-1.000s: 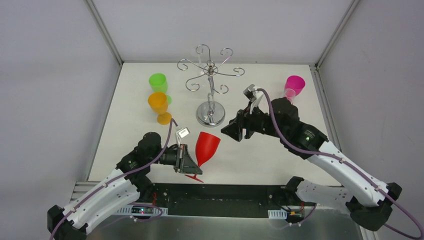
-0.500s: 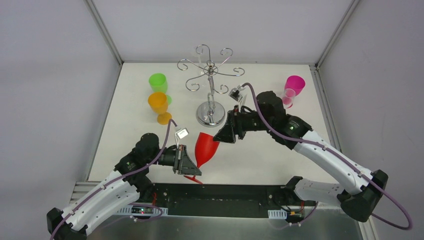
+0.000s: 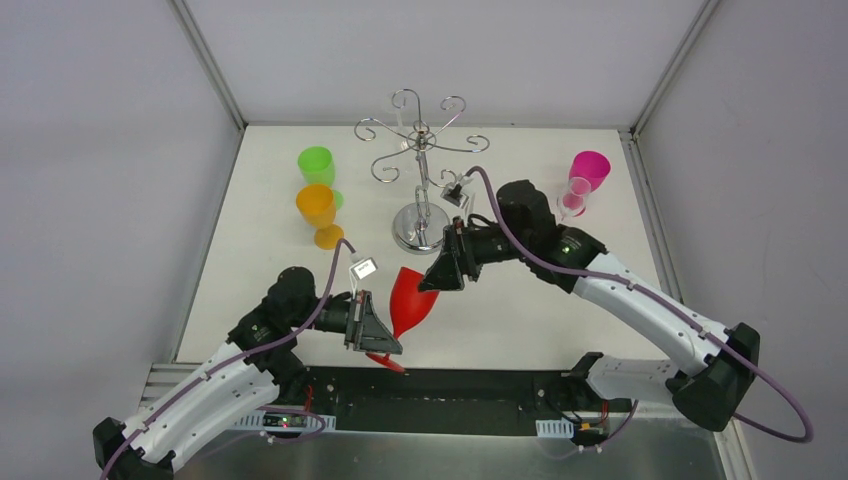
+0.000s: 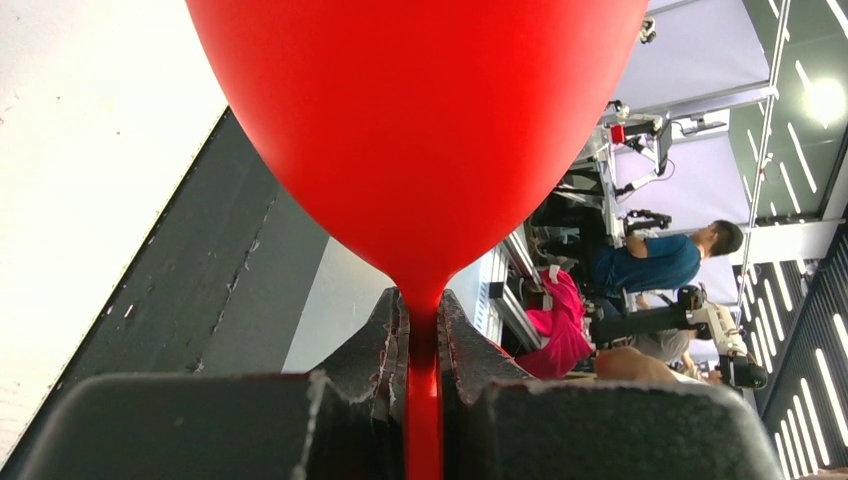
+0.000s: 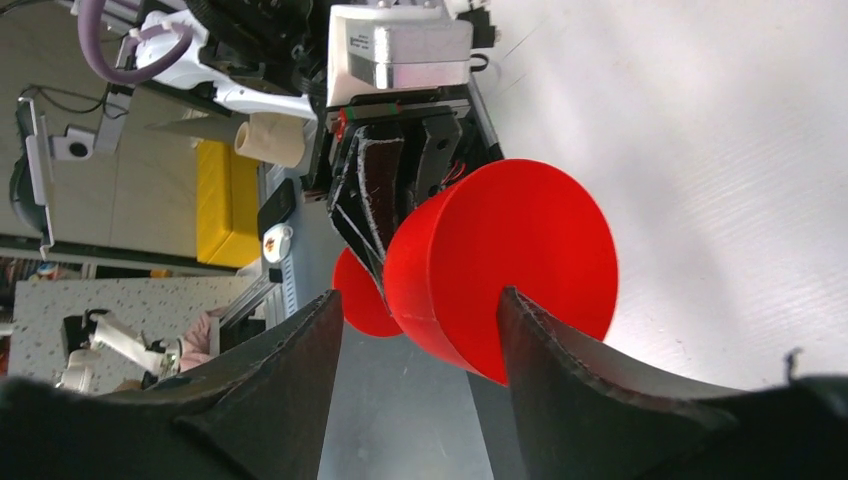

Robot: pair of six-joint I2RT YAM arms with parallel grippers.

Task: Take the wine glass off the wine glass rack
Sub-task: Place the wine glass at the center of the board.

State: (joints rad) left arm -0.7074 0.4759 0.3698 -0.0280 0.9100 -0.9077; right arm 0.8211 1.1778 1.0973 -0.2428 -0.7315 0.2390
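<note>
A white counter [image 3: 560, 300] fills the floor of a grey-walled booth, with both arm bases mounted along a dark strip [image 3: 450, 400] at its near edge. Nearest, left of centre, the left claw [image 3: 380, 338] is clamped tight on the thin stem of the red wine glass [image 3: 412, 292]. The left wrist view shows that stem pinched between the two dark pads [image 4: 385, 340] just below the bowl. The glass is off the rack and tilted, its round foot hanging at the counter's near edge and its bowl slanting up toward the far right. Just beyond the bowl's open mouth, the right claw [image 3: 436, 276] reaches in from the right with its fingers set moderately apart, gripping nothing. In the right wrist view the two fingers [image 5: 570, 370] frame the rim of the red bowl, one overlapping its edge; whether it touches the rim cannot be told. Farther back, at the centre, the wine glass rack [image 3: 415, 234] stands upright on its round mirrored base, its thin post rising to curled chrome arms near the far wall. On the far left an orange glass [image 3: 316, 205] stands just in front of a green glass [image 3: 316, 162], both upright. On the far right a pink glass [image 3: 590, 168] stands upright with a smaller clear glass [image 3: 574, 196] just beside it on its near side.
</note>
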